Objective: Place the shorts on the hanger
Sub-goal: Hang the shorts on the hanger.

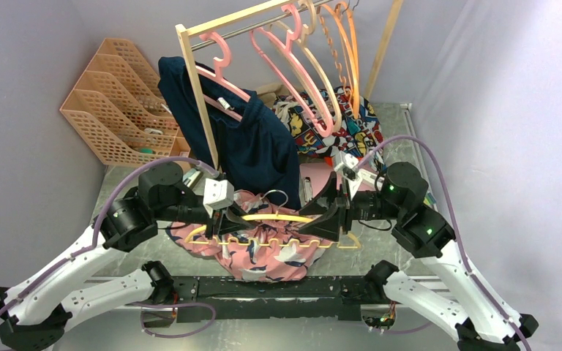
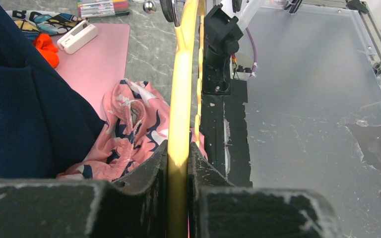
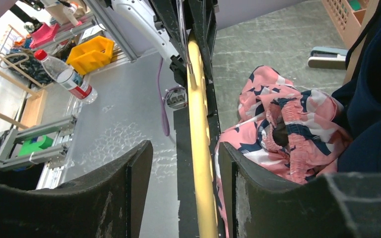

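Left hand (image 2: 178, 161) is pressed shut on the hanger (image 2: 181, 99), pinching its bar. Right hand (image 3: 186, 158) stands spread, the bar running loose between its fingers. Below both hands the shorts (image 3: 283, 129) lie crumpled on the table (image 3: 258, 44). Hanger secured; draping not yet begun.

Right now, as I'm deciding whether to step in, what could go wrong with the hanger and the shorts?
1. The right claw stands open around the yellow hanger, so only the left claw pinches it, off-centre; the hanger may droop or twist.
2. The shorts lie crumpled on the table beneath the hanger, not on it; the hanger could snag the bunched fabric.
3. The navy garment hangs close by and might catch an arm.
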